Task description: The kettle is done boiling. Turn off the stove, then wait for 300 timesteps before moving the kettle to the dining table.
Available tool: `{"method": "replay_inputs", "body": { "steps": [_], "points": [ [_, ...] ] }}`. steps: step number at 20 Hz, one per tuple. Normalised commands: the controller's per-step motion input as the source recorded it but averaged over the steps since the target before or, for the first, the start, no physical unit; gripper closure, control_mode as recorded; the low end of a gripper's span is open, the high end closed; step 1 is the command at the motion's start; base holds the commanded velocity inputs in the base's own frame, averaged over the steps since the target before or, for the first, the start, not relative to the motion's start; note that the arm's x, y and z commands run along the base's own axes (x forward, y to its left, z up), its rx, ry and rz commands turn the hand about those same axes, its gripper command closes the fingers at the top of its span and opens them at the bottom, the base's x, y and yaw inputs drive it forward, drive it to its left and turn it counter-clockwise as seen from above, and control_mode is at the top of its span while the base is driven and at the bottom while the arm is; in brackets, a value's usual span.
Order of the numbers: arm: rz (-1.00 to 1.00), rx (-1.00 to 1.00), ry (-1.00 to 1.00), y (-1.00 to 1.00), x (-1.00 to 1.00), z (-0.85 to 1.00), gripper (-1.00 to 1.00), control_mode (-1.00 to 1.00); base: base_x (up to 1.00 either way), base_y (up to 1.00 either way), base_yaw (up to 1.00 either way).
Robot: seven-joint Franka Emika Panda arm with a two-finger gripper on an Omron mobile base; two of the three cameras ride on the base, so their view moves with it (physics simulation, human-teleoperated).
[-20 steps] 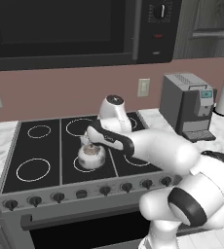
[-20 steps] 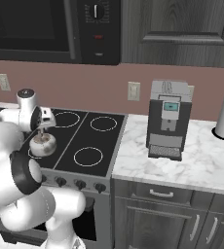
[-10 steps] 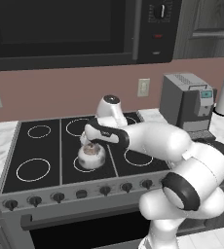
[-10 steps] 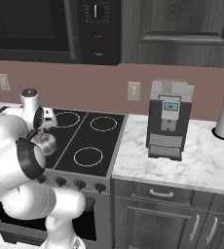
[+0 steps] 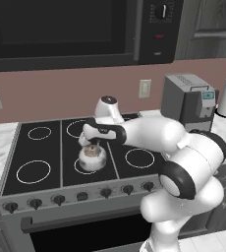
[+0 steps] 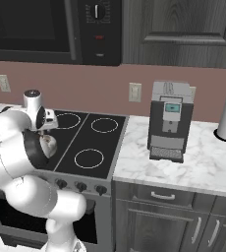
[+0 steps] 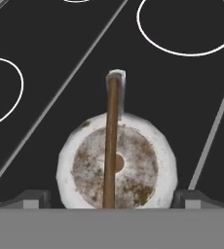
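Stove (image 7: 46, 63) — kettle (image 7: 116, 168) base cropped

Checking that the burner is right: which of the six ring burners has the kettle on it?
The front middle ring: the kettle sits on it, under the open gripper. The stove shows its other five rings bare.

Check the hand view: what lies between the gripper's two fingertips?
The kettle, its brown handle running up the middle between the open gripper's fingertips.

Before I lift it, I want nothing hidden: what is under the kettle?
The kettle sits on the black glass stove, on a front burner ring. Its body covers most of that ring and the glass beneath.
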Motion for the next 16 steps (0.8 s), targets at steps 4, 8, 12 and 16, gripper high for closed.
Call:
{"method": "replay_inputs", "body": {
  "steps": [4, 8, 12, 16],
  "points": [
    [0.00, 0.00, 0.02, 0.10, 0.07, -0.11, -1.00, -1.00, 0.00, 0.00, 0.00],
    [0.00, 0.00, 0.01, 0.08, 0.05, -0.09, -1.00, -1.00, 0.00, 0.00, 0.00],
    [0.00, 0.00, 0.01, 0.09, 0.05, -0.09, 1.00, -1.00, 0.00, 0.00, 0.00],
    [0.00, 0.00, 0.01, 0.07, 0.05, -0.08, 1.00, -1.00, 0.00, 0.00, 0.00]
  ]
}}
